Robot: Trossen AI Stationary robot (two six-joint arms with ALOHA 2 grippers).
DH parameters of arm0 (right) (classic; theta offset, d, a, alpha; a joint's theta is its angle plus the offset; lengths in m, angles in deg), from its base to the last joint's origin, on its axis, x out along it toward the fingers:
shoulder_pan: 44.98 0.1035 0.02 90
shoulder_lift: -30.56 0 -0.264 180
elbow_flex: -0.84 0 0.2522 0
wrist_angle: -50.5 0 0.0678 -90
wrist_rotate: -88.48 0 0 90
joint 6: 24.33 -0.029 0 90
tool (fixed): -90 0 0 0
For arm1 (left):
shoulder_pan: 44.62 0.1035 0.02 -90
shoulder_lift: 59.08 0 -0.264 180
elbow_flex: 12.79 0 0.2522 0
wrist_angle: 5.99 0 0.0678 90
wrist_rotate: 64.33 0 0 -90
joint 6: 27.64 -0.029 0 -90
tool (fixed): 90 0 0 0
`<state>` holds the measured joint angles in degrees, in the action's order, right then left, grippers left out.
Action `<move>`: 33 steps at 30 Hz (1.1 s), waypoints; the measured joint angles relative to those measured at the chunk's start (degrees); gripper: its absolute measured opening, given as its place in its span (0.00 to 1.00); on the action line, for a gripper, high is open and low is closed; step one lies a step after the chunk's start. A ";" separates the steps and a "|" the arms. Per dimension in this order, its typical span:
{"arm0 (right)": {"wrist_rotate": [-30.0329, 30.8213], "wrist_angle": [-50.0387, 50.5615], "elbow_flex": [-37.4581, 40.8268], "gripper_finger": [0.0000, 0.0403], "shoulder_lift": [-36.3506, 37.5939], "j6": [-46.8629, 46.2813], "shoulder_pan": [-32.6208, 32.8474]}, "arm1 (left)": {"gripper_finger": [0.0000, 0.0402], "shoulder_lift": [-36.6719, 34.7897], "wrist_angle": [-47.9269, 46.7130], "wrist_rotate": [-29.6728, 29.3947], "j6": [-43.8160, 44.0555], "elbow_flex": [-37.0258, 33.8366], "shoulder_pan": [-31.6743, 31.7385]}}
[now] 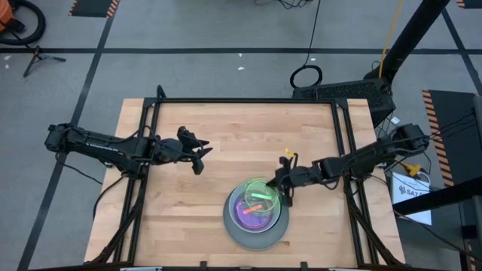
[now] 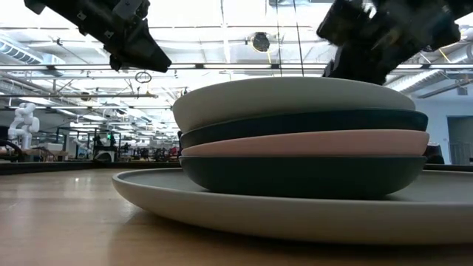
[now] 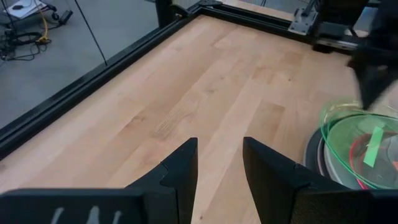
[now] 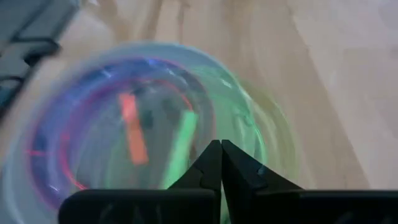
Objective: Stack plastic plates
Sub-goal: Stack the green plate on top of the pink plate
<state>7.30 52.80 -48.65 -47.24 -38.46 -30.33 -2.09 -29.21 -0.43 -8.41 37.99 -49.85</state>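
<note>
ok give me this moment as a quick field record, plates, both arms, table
stack: plates piled on the large grey plate, on the near-middle part of the table
top plate: translucent green plate, sitting off-centre toward the right arm
under it: translucent magenta plate
lower layers, low view: cream plate, dark teal, pink plate, dark teal
right end effector: shut, at the green plate's rim; grip on the rim not clear
left end effector: open, empty, above bare wood left of the stack
table: light wood, black frame
</note>
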 joint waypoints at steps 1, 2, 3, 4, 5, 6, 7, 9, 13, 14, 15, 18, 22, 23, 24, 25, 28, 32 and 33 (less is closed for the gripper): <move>-0.40 -1.22 0.00 0.00 0.00 0.02 0.56 | 0.33 0.00 -0.01 -0.03 -0.02 0.00 0.00; -0.27 -1.89 -0.04 0.00 0.05 0.02 1.11 | 0.33 0.00 -0.01 -0.04 -0.03 0.00 0.00; -0.05 -2.18 -0.04 0.00 0.15 0.20 1.55 | 0.33 0.00 -0.03 -0.05 -0.07 0.00 0.00; 0.00 -2.20 -0.04 0.00 0.37 0.67 2.00 | 0.33 0.00 -0.03 -0.04 -0.09 0.00 0.00; 0.50 -2.36 -0.04 0.00 0.58 1.09 2.35 | 0.33 0.00 -0.07 -0.06 -0.26 0.00 0.00; 2.20 -2.51 -0.06 0.00 0.88 1.31 2.62 | 0.33 0.00 -0.06 -0.04 -0.51 0.00 0.00; 4.88 -1.85 -0.14 0.00 1.33 1.48 2.82 | 0.33 0.00 -0.06 -0.06 -0.71 0.00 0.00; 10.94 1.47 -0.15 0.00 2.21 1.33 3.06 | 0.33 0.00 0.07 -0.06 -0.96 0.00 0.00; 14.79 6.20 -0.11 0.00 1.95 -1.57 2.78 | 0.33 0.00 0.12 -0.06 -0.90 0.00 0.00; 13.62 5.81 -0.11 0.00 1.14 -2.11 2.78 | 0.33 0.00 0.12 -0.06 -0.87 0.00 0.00; 12.53 5.25 -0.13 0.00 0.34 -2.46 2.81 | 0.33 0.00 0.12 -0.04 -0.87 0.00 0.00; 8.82 2.55 -0.07 0.00 -1.91 -2.93 3.28 | 0.33 0.00 0.20 -0.06 -0.93 0.00 0.00; 6.08 -2.55 -0.11 0.00 -2.64 -0.54 4.28 | 0.33 -0.02 0.23 -0.06 -0.90 0.00 0.00; 6.07 -3.23 -0.11 0.00 -1.98 0.42 4.36 | 0.33 -0.02 0.23 -0.06 -0.90 0.00 0.00; 6.36 -3.55 -0.11 0.00 -1.06 1.42 4.40 | 0.33 -0.02 0.23 -0.04 -0.87 0.00 0.00; 8.04 -3.31 -0.11 0.00 -0.02 2.05 4.40 | 0.33 -0.02 0.24 -0.04 -0.85 0.00 0.00; 17.03 3.51 -0.20 0.00 2.17 2.19 4.40 | 0.33 -0.02 0.26 -0.04 -0.75 0.00 0.00; 21.15 10.04 -0.10 0.00 1.50 0.06 3.47 | 0.33 -0.02 0.25 -0.04 -0.73 0.00 0.00; 20.96 9.96 -0.11 0.00 0.64 -0.82 3.04 | 0.33 -0.02 0.25 -0.04 -0.74 0.00 0.00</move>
<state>28.26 62.76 -48.76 -46.59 -39.28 -27.28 -2.11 -28.97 -0.46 -9.16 37.99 -49.85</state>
